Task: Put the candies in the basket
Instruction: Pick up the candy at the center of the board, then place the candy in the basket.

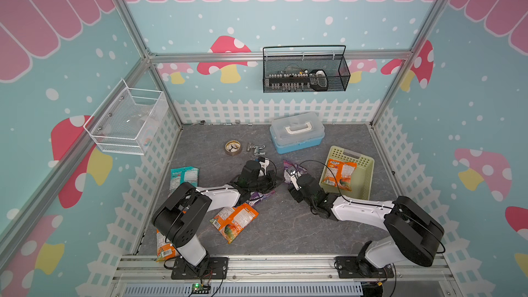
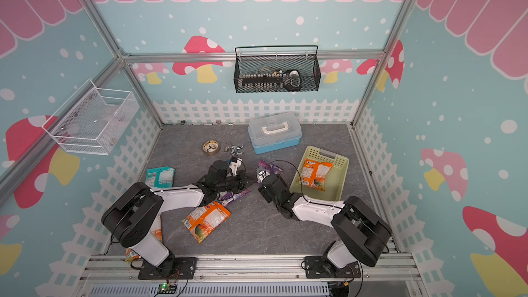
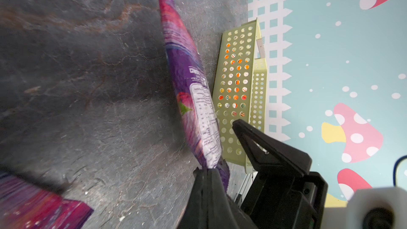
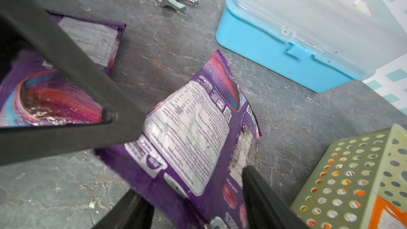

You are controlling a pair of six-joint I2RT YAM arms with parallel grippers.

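Grey stone-patterned tabletop (image 1: 285, 224); the left claw (image 3: 207, 179) is clenched on one end of a crinkly purple candy bag (image 3: 189, 80), near the pale green perforated plastic basket (image 1: 367, 167). The right claw (image 4: 190, 180) straddles it, jaws apart. Likely a handover: right must pinch, then left release.

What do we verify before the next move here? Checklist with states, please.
1. Left gripper shut on the edge of the purple candy bag: ok.
2. That bag sits between the open jaws of the right gripper: ok.
3. Right jaws touching the bag: cannot tell.
4. Yellow-green basket has room beside the one orange candy bag inside: ok.
5. Second purple candy bag lies on the table, apart from the held one: ok.
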